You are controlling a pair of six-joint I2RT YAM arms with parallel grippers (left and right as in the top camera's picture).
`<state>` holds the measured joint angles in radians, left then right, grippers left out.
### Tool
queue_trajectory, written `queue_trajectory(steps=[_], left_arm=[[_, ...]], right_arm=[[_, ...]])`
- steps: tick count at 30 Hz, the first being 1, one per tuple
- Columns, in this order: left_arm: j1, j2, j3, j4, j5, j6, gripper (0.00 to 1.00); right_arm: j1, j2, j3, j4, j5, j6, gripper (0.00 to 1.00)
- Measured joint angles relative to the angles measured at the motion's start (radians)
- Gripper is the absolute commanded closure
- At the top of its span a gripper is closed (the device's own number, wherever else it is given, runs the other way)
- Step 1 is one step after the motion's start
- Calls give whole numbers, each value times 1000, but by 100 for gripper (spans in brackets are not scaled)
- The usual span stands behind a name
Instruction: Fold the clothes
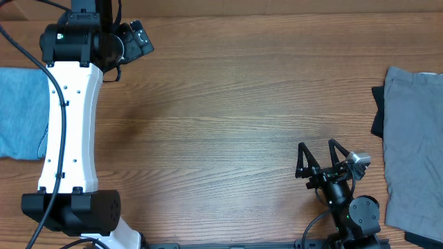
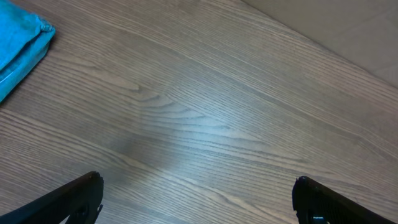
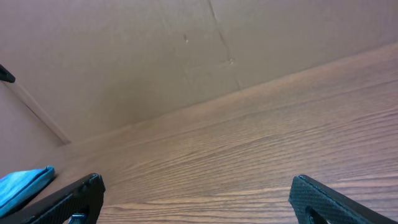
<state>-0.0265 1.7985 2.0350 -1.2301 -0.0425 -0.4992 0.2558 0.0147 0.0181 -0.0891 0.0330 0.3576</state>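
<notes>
Overhead | blue clothes flat at 9 o'clock edge of surface, likely set aside folded | grey pile at 3 o'clock, probably waiting | left hand at 11 o'clock, right hand at 5 o'clock: both wide, empty, clear of cloth

- Folded cloth lies at the far-left edge of the surface.
- Left arm runs near to far just right of it, with the left hand up at the far side.
- Right hand sits near-right, open over bare surface.
- Stack of clothes lies at the right edge, just right of that hand.
</notes>
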Motion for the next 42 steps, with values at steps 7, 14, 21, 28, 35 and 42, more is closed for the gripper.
queue_trajectory(steps=[7, 14, 21, 28, 35, 42], left_arm=[[0, 0, 0, 0, 0, 0, 0], [0, 0, 0, 56, 0, 0, 0], [0, 0, 0, 11, -62, 0, 96], [69, 0, 0, -75, -236, 0, 96], [332, 0, -73, -63, -266, -10, 96], [559, 5, -312, 159, -311, -14, 96]], right_arm=[[0, 0, 0, 0, 0, -7, 0], [0, 0, 0, 0, 0, -11, 0], [0, 0, 0, 0, 0, -12, 0], [0, 0, 0, 0, 0, -12, 0], [0, 0, 0, 0, 0, -12, 0], [0, -1, 0, 0, 0, -14, 0]])
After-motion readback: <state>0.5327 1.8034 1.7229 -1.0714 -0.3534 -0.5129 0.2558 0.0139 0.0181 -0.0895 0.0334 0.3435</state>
